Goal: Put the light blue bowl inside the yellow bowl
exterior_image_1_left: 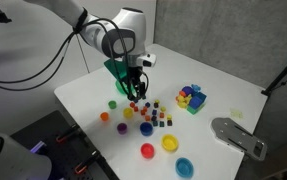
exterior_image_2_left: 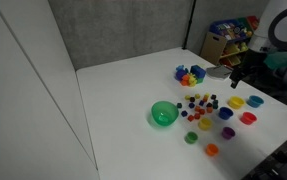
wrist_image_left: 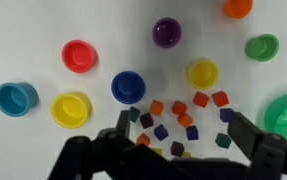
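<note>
The light blue bowl [wrist_image_left: 15, 97] sits empty on the white table at the left of the wrist view. The yellow bowl [wrist_image_left: 71, 108] stands just beside it, apart from it. Both show in both exterior views: the light blue bowl [exterior_image_1_left: 185, 166] [exterior_image_2_left: 255, 100] and the yellow bowl [exterior_image_1_left: 170, 144] [exterior_image_2_left: 236, 102]. My gripper [wrist_image_left: 183, 135] [exterior_image_1_left: 135, 92] [exterior_image_2_left: 236, 80] is open and empty. It hangs above a scatter of small coloured cubes [wrist_image_left: 178, 118], well away from both bowls.
A red bowl [wrist_image_left: 79, 55], a dark blue bowl [wrist_image_left: 128, 86], a smaller yellow bowl [wrist_image_left: 202, 73], purple [wrist_image_left: 166, 32], orange [wrist_image_left: 237, 8] and small green [wrist_image_left: 262, 46] bowls lie around. A large green bowl [exterior_image_2_left: 163, 114] and a pile of toy blocks [exterior_image_1_left: 191, 97] stand further off.
</note>
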You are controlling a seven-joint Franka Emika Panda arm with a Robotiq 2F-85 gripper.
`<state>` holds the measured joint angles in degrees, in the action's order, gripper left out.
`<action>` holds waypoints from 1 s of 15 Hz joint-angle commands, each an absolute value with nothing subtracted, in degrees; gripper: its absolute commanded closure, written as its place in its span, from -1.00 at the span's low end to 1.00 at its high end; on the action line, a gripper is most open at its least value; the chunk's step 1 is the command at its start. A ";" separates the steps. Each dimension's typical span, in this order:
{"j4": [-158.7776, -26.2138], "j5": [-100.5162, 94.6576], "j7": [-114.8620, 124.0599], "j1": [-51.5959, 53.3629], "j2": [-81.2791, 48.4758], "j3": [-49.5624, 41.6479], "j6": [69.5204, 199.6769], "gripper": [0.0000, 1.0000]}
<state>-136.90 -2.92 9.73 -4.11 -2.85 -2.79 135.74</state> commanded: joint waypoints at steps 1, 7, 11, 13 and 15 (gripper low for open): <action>-136.63 -2.88 9.68 -3.78 -3.45 -3.39 135.66 -1.00; -133.52 -1.87 10.25 -4.55 -6.20 -4.24 134.37 -1.00; -129.26 -1.08 10.38 -6.86 -10.24 -7.38 134.05 -1.00; -126.85 -0.61 10.77 -8.23 -12.85 -9.03 134.13 -1.00; -124.60 -0.30 11.10 -9.51 -15.74 -10.51 134.32 -1.00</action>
<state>-129.44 -1.44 9.88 -8.13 -11.20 -8.96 135.64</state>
